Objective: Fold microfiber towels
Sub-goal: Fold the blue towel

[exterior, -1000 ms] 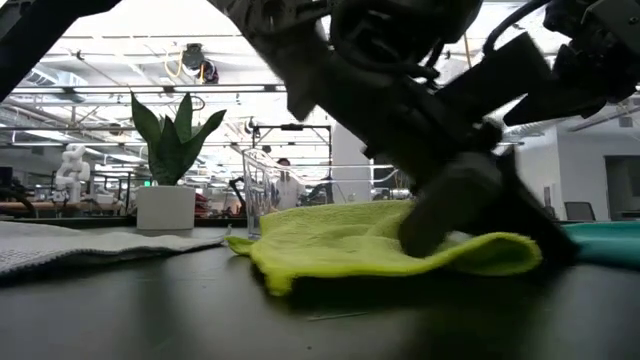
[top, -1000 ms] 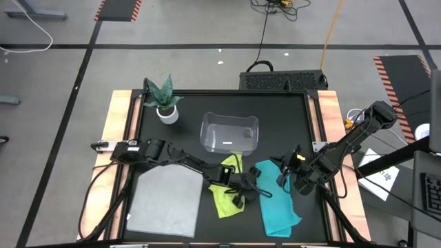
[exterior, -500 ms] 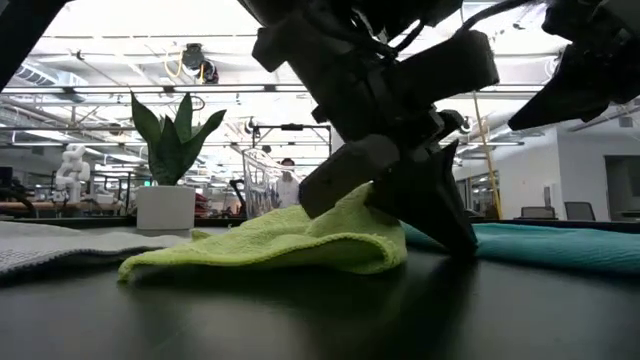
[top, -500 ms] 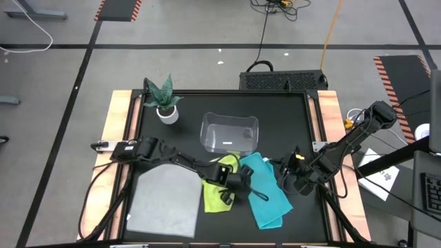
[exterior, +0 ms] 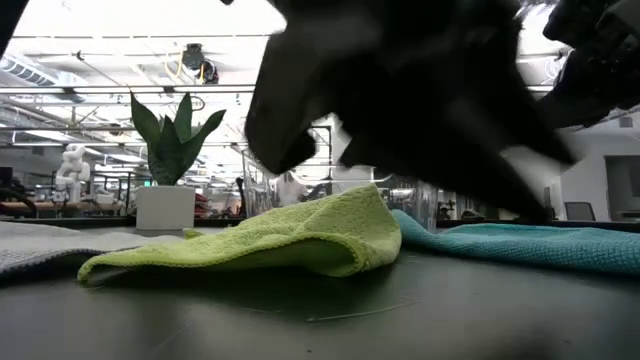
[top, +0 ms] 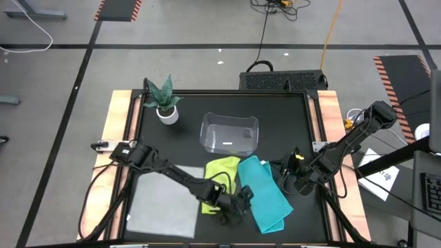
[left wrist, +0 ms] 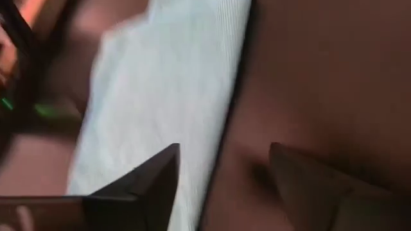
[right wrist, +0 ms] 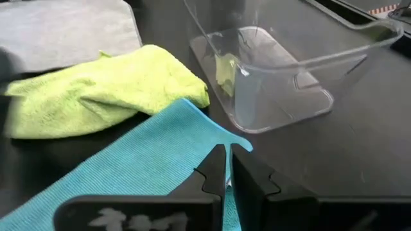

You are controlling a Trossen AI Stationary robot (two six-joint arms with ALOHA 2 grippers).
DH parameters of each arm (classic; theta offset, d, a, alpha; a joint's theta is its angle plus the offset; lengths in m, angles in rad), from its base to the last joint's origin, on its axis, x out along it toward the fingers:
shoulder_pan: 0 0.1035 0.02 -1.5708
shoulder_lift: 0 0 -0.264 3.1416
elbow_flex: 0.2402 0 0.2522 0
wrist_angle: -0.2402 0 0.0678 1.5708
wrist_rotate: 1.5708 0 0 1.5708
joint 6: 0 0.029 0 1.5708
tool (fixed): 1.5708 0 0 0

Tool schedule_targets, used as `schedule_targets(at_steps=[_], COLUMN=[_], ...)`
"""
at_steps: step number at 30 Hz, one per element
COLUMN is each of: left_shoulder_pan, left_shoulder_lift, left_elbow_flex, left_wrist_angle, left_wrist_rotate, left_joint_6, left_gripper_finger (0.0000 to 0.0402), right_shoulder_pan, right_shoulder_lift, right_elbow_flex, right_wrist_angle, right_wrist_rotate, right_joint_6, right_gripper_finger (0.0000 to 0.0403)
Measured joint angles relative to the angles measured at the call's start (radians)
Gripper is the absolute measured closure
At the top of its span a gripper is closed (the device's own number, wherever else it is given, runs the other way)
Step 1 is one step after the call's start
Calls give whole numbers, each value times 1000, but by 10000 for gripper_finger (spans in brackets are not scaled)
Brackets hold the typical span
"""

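A: Where is your left gripper (top: 234, 210) right now?
B: Low over the near part of the table (top: 310, 220), just at the near edge of the yellow-green towel (top: 219, 180). In the left wrist view its fingers (left wrist: 144, 183) stand apart with nothing between them, and only the dark tabletop and the teal towel (left wrist: 160, 96) show past them.

A: And your right gripper (top: 288, 180)?
B: It sits at the far right corner of the teal towel (top: 265, 196). In its own wrist view the two fingers (right wrist: 215, 173) are pressed together over the teal towel's edge (right wrist: 148, 173); you cannot tell from these views whether any cloth is pinched in them.

A: How do the towels lie?
B: The yellow-green towel is bunched into a loose mound in the middle of the table, and the teal towel lies just beside it on the right, touching it, as a long strip angled toward the near edge. From the low view the yellow-green towel (exterior: 270, 240) humps up in front, with the teal one (exterior: 520, 245) flat behind it. The grey towel (top: 162, 207) is spread flat at the near left, under your left arm.

A: Anything else around them?
B: A clear plastic bin (top: 229, 132) stands just beyond the yellow-green towel, and a small potted plant (top: 164, 103) sits at the far left corner.
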Motion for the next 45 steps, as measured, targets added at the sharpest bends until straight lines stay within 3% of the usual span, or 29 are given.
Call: schedule_targets(at_steps=[6,15,25,29,35,45], left_shoulder_pan=[-17,-9,9,22,20,-47], left_shoulder_lift=[14,55,148,150,149,115], left_elbow_flex=[2,3,4,3,3,6], left_wrist_angle=[169,198,401,399,354,118], left_wrist_rotate=[-11,50,31,56,122,77], left_joint_6=[-52,-100,-100,-117,-128,-102], left_gripper_finger=[129,128,132,190,373,399], right_shoulder_pan=[-1,-33,-61,-61,-61,-61], right_shoulder_lift=[0,-1,-17,-23,-26,-25], right_elbow_flex=[-63,-81,-81,-81,-81,-81], right_wrist_angle=[88,138,164,191,207,206], right_wrist_rotate=[0,1,-1,-1,0,-1], right_joint_6=[1,-27,-76,-109,-126,-130], right_gripper_finger=[390,390,390,390,390,390])
